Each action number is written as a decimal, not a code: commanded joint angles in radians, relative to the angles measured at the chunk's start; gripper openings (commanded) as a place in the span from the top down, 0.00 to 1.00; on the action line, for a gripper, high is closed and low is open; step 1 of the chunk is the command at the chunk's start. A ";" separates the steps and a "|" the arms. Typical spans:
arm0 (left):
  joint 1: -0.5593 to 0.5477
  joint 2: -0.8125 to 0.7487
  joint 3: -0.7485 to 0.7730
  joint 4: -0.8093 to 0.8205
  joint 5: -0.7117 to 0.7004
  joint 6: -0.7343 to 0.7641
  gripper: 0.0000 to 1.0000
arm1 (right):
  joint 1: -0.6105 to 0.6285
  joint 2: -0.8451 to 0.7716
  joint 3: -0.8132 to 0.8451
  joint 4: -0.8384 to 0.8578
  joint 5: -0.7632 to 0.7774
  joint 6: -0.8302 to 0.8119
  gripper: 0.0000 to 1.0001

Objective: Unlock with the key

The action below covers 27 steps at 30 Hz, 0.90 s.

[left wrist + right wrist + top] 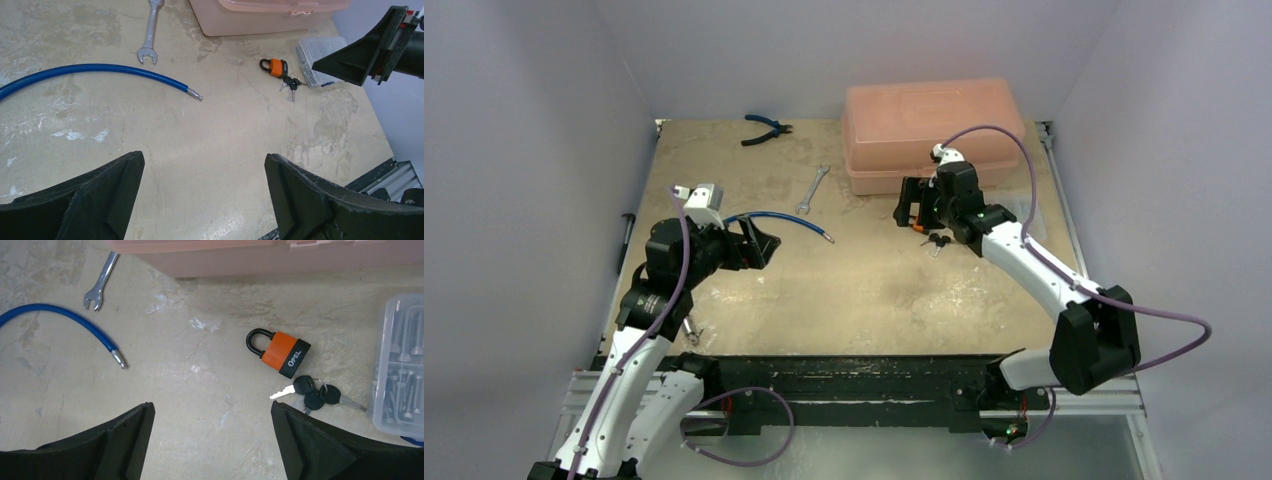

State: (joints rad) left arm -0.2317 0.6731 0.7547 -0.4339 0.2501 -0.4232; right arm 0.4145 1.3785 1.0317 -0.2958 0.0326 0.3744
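Right wrist view: I find the orange-and-black metal padlock (280, 354) lying flat on the bench (200, 390), shackle closed, with the black-headed bunch of keys (314, 392) just beside its base. The right hand (212, 412) hovers near the padlock, spread apart and empty. The left hand (205, 162) is well apart from the padlock, likewise spread. All steps remain.

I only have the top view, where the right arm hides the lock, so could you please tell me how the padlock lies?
Observer: The padlock lies flat on the table, shackle shut, just ahead of the right pincer.
Operator: Thanks. Is a key in it?
Observer: None seems inserted; the keys lie loose by its black end.
Operator: Is the right pincer holding anything?
Observer: No, it is open and empty.
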 commanded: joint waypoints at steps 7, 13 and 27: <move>-0.004 -0.002 0.002 0.034 -0.002 0.027 0.01 | -0.073 0.158 0.061 0.096 0.088 0.159 0.15; -0.004 0.006 0.002 0.034 -0.003 0.027 0.01 | -0.077 0.256 0.094 0.097 0.169 0.225 0.20; -0.004 0.017 0.008 0.023 -0.027 0.031 0.01 | -0.077 0.440 0.190 0.041 0.267 0.250 0.26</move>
State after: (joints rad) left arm -0.2317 0.6907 0.7547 -0.4351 0.2337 -0.4221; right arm 0.3401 1.8103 1.1835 -0.2424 0.2562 0.5983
